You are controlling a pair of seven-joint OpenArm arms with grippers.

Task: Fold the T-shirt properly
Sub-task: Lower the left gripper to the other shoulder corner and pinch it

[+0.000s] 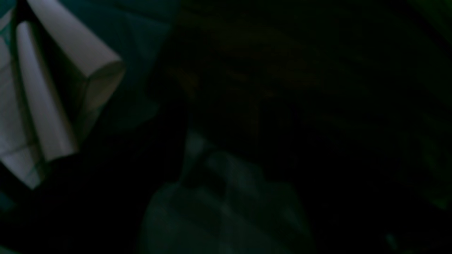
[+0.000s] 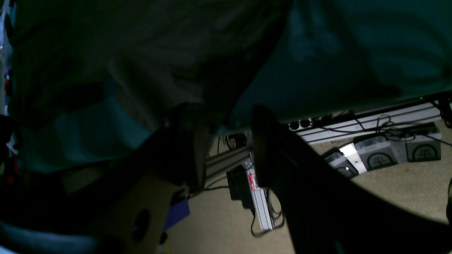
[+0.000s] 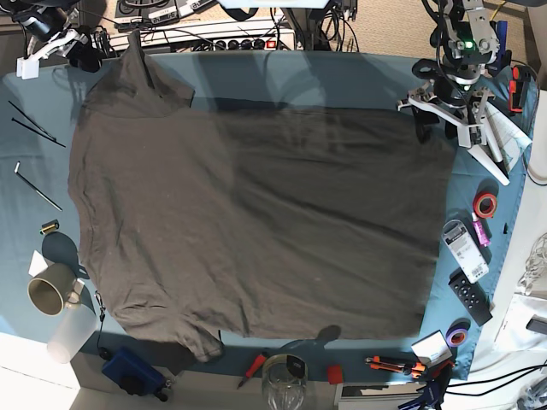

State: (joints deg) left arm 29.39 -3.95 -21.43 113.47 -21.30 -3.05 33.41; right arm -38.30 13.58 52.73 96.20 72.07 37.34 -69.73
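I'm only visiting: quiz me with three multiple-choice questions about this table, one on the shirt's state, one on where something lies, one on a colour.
1. The dark grey-brown cotton T-shirt is: A folded in half; B heaped up; C spread out.
2. The small red tape roll lies: A on the T-shirt; B on the tablecloth beside it; C on the floor.
3. The tablecloth is: A light blue; B yellow; C white.
Answers: C, its whole body shows unfolded; B, it sits on bare cloth past the shirt's edge; A, blue shows around the shirt.
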